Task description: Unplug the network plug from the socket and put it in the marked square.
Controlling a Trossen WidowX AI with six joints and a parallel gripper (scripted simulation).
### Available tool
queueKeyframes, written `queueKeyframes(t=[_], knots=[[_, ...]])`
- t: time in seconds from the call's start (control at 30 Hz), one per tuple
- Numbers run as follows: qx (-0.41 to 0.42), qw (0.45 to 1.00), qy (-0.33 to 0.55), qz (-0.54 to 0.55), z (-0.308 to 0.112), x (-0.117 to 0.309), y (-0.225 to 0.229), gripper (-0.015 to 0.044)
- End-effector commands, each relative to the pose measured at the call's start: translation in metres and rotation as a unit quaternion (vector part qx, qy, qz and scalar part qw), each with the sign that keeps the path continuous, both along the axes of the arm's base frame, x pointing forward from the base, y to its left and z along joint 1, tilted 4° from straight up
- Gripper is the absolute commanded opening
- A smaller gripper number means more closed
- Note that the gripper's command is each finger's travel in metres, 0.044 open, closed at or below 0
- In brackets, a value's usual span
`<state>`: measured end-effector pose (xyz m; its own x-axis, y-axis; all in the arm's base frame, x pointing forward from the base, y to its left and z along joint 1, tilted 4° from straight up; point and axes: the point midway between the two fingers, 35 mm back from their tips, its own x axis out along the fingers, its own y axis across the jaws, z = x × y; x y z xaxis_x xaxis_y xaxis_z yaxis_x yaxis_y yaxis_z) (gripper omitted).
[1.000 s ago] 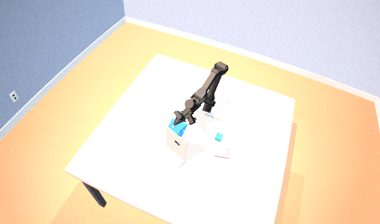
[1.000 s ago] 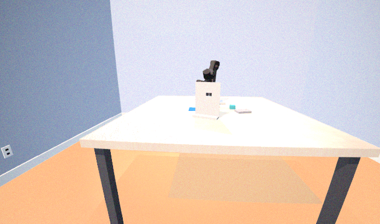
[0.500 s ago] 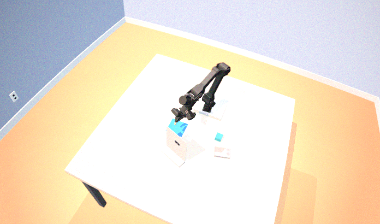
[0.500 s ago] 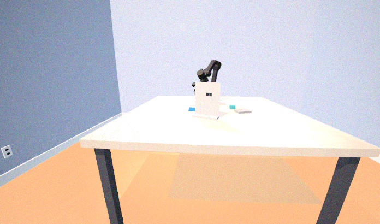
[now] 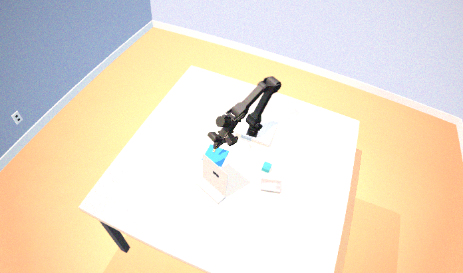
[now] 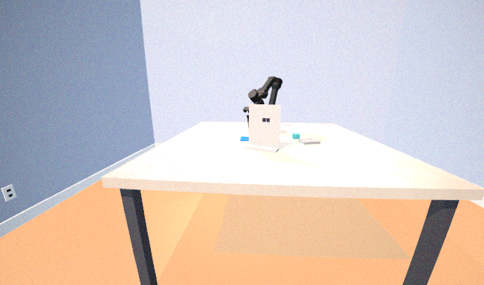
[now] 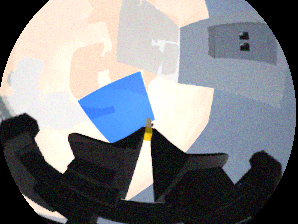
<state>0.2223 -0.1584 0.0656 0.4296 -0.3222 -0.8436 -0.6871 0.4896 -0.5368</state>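
The blue marked square (image 5: pixel 217 155) (image 6: pixel 243 139) (image 7: pixel 120 111) lies on the table behind the upright white panel (image 5: pixel 211 181) (image 6: pixel 265 135). The panel's two dark socket openings (image 5: pixel 215 174) (image 6: pixel 265 120) (image 7: pixel 244 41) show no plug in them. My gripper (image 5: pixel 214 148) (image 7: pixel 148 130) is shut on the small plug (image 5: pixel 213 150) (image 7: pixel 148 131), whose yellow and grey end sticks out between the fingertips. It points down over the square's far left part, seemingly above the table. In the wrist view the plug's tip overlaps the square's corner. The panel hides most of the gripper in the exterior view.
A teal cube (image 5: pixel 266 167) (image 6: pixel 295 136) and a flat pale box (image 5: pixel 271 186) (image 6: pixel 309 141) lie to the right of the panel. The arm's pale base plate (image 5: pixel 267 137) is behind them. The panel stands close to the square, on the near side in the top view.
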Motion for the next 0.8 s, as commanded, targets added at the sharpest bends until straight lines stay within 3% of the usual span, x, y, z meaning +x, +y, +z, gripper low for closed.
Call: queueKeyframes(t=[0.0, 0.77], knots=[[0.002, 1.0, 0.003, 0.003, -0.008, -0.001, 0.001, 0.0], [0.002, 1.0, 0.003, 0.003, -0.045, -0.004, 0.003, 0.0]])
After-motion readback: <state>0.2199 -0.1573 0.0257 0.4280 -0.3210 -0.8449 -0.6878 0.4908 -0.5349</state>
